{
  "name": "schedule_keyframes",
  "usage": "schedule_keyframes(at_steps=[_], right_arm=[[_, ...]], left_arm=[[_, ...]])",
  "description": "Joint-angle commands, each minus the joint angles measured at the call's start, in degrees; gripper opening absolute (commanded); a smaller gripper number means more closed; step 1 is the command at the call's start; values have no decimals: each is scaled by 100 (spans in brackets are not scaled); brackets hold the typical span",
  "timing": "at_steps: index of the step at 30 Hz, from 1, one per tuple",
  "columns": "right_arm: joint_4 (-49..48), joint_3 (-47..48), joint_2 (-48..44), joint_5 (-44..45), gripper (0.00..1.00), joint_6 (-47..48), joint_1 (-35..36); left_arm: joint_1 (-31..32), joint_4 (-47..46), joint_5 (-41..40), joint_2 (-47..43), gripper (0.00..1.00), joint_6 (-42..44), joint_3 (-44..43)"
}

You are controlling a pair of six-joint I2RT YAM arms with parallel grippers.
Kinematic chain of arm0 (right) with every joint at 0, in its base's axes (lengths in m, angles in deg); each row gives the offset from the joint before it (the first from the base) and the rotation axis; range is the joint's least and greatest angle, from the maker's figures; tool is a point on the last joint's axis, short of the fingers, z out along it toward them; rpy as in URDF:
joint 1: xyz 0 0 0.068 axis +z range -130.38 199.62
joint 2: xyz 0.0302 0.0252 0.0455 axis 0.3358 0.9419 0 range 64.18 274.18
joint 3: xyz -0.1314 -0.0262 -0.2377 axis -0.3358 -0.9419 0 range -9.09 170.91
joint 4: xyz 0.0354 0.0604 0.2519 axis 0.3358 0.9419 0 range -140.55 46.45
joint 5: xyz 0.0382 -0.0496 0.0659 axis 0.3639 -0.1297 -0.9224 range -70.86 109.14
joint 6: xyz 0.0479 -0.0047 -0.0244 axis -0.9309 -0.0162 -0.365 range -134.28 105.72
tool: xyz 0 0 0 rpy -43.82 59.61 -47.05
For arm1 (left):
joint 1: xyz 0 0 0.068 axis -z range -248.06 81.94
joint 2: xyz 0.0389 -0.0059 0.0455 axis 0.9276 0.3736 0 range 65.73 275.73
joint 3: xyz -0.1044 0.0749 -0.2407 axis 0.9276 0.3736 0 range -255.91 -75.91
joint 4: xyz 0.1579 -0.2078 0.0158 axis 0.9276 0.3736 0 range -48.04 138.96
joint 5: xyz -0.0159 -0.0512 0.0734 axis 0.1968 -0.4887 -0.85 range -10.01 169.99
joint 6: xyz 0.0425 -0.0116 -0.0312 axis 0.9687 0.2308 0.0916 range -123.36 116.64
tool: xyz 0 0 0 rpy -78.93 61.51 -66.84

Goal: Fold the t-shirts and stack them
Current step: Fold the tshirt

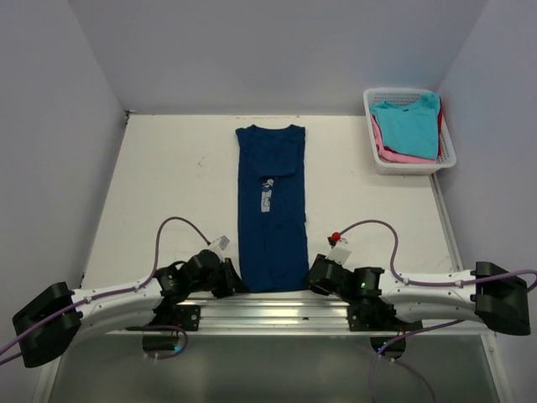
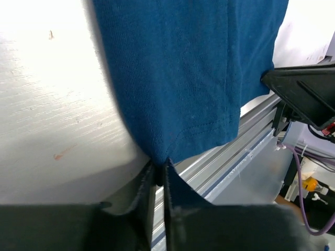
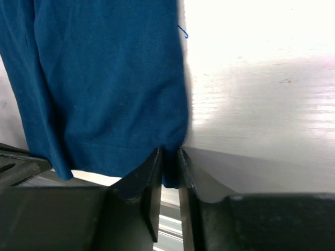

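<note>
The navy blue t-shirt (image 1: 270, 210) lies folded into a long narrow strip down the middle of the table, collar at the far end, a sliver of its pale print showing. My left gripper (image 1: 236, 281) is shut on the strip's near left hem corner (image 2: 159, 157). My right gripper (image 1: 310, 280) is shut on the near right hem corner (image 3: 170, 159). The navy cloth fills part of both wrist views (image 2: 193, 68) (image 3: 104, 78). A turquoise t-shirt (image 1: 407, 126) lies on top of a pink one (image 1: 394, 156) and a red one (image 1: 440, 117) in the basket.
The white lattice basket (image 1: 382, 164) stands at the far right corner of the table. An aluminium rail (image 1: 268, 306) runs along the near edge under the hem. Grey walls close in the left, far and right sides.
</note>
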Motion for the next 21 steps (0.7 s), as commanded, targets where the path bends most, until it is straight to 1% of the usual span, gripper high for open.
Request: schedule_keyframes(at_steps=[1,2,4,5,9,11,13,14,16,17,21], right_arm=[[-180,-358,397,-35,21,-133,0],[-364,-359,468,-62,13,-107,0],[-541,-341,643,-175,6,-54,0],[-620,-324,670,-211,0,16,0],[-428,-78,522,-159,0,236,0],[-130,28,302,-54,0,341,0],[186,168,57,104,0,429,0],[284,203,-14,131,0,456,0],[529,300,-199,288,0,560,0],[583,327,-234,359,0,605,0],[855,607,-270,711,0,816,0]], left_arm=[[-5,338,-230,234,9,120,433],[-5,294,-230,251,2,138,451],[-5,197,-230,243,0,138,477],[-5,170,-221,190,0,146,468],[-5,293,-291,-231,0,295,285],[-5,635,-423,-591,0,410,22],[-5,1064,-712,-933,0,647,-198],[-5,1206,-1000,-1022,0,813,-417],[-5,1513,-1257,-1189,0,989,-612],[-5,1576,-1502,-1207,0,1147,-769],[-5,1533,-1829,-989,0,1464,-1052]])
